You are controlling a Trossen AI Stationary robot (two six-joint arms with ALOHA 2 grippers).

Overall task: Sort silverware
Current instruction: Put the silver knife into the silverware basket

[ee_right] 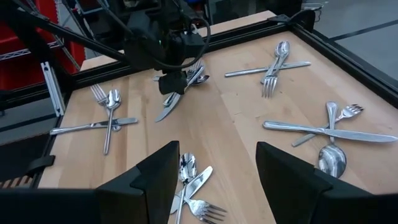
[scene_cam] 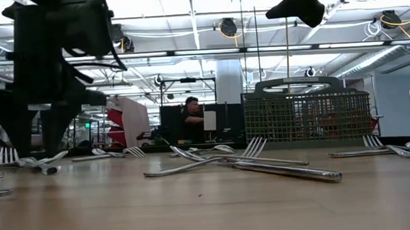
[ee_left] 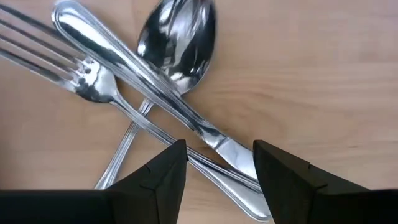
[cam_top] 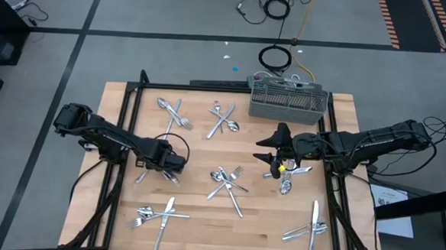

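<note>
1. Your silverware lies in small crossed clusters all over the wooden desk [cam_top: 199, 150]; none of it shows in the grey mesh caddy [cam_top: 288, 100] at the far edge, so by my reading the sort has hardly begun.
2. Your left gripper [ee_left: 217, 163] sits low over one cluster on the left side of the desk, jaws part-open and empty, straddling a knife [ee_left: 149, 81] that crosses a fork [ee_left: 93, 81] and a spoon [ee_left: 177, 37].
3. Your right gripper [ee_right: 217, 163] hangs above the desk near the caddy, jaws part-open and holding nothing; a spoon and fork pile [ee_right: 193, 186] lies just beneath it.
4. Expect each piece to be light, stiff and slick: polished metal lying flat on wood gives the jaws little to bite.
5. Take the knife across its narrow handle, near the middle, so it does not tip when lifted; avoid the blade end, which tapers and would likely slip.
6. Since the three pieces touch, lifting the top one may drag or spin the others; go slowly.
</note>
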